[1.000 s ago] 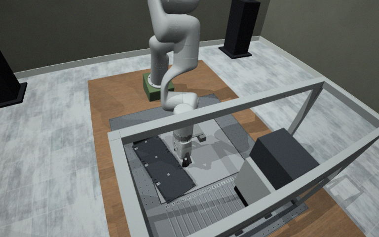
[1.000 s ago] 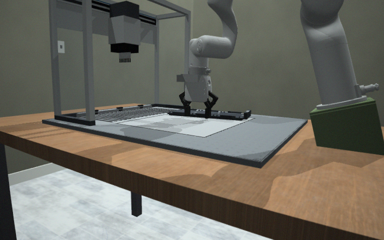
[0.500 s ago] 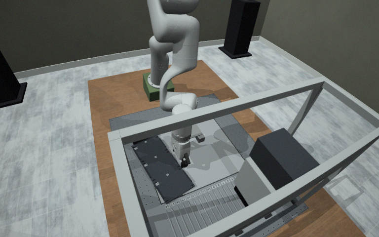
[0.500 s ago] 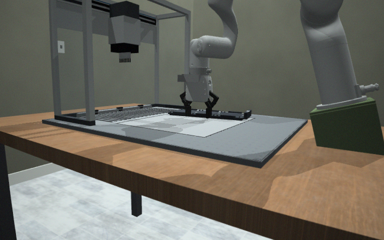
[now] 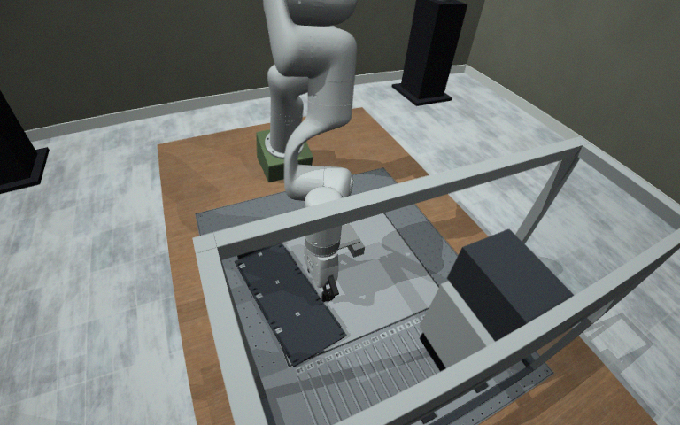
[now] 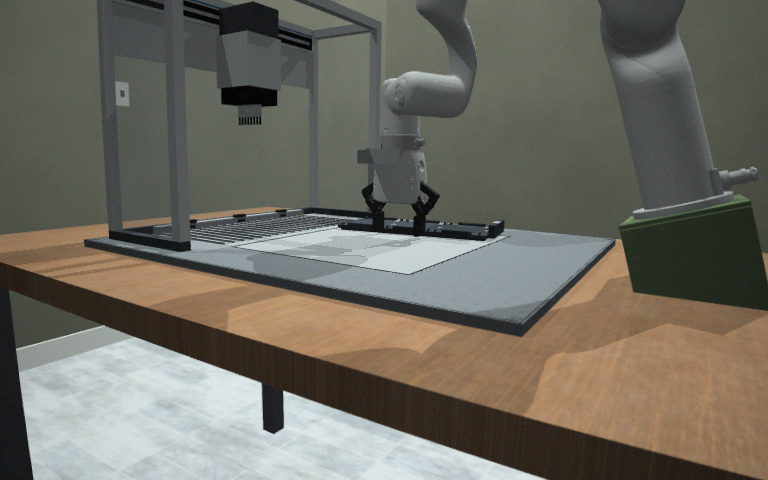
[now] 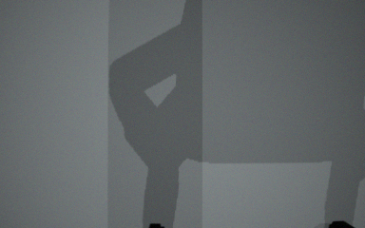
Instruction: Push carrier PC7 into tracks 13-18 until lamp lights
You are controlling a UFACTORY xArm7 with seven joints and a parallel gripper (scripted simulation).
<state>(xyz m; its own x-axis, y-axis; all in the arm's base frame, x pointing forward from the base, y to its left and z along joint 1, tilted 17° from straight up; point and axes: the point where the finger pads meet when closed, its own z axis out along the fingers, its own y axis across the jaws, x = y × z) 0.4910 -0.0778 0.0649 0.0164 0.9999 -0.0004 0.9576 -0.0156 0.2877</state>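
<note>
At the top view's lower centre, the gripper (image 5: 328, 291) (image 6: 398, 221) (image 7: 248, 226), jaws wide apart, stands beside the dark carrier (image 5: 286, 305) (image 6: 458, 229).

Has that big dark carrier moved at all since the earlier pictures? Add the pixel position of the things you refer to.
Yes, slightly. In the top view, the carrier (image 5: 285, 302) (image 6: 463, 230) has slid toward the picture's left, judged against the fixed row of number tiles (image 5: 347, 351).
</note>
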